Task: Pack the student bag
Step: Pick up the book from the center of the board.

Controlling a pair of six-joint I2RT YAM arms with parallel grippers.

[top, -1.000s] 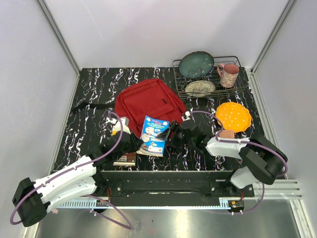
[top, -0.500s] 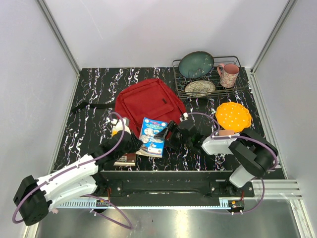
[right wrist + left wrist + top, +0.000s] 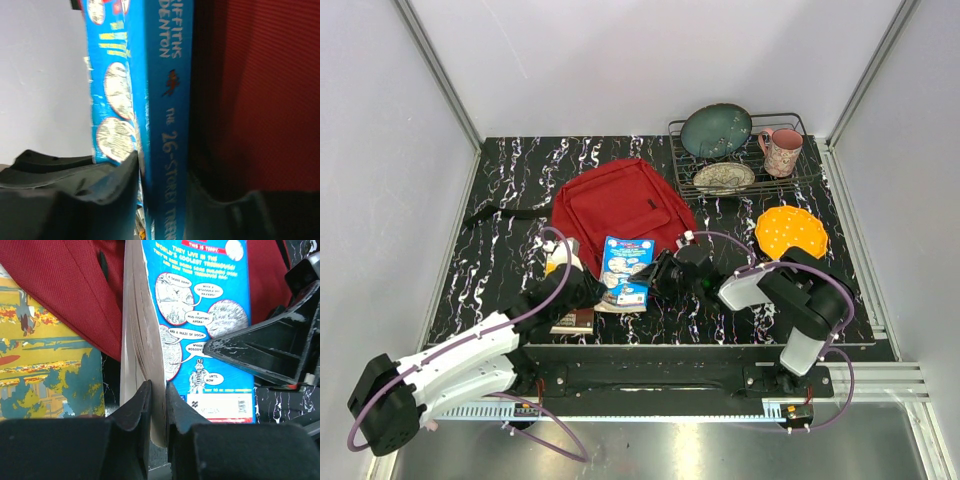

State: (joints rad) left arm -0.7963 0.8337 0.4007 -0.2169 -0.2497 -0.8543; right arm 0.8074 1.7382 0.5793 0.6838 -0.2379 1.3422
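Packing the student bag: the red backpack lies flat on the marbled table, its zip pocket facing up and, as far as I can see from above, no mouth held open. Just beside its near edge the blue book is held tilted, with its cover facing up.

What has changed in the past second is my right arm. It has edged in slightly at the bag's near-right corner, and my right gripper has narrowed around the book's spine. The book now sits a touch straighter and closer to the bag. I judge this a two-handed hold being set up, so the book can be lifted and fed into the bag; the insertion itself is not yet begun.

My left gripper is nearly pressed together, pinching the book's lower page edge between its fingertips. My right gripper stands about half spread, a finger against each side of the spine and red bag fabric right behind it.

A yellow picture book lies under my left wrist, touching the bag's near-left edge.
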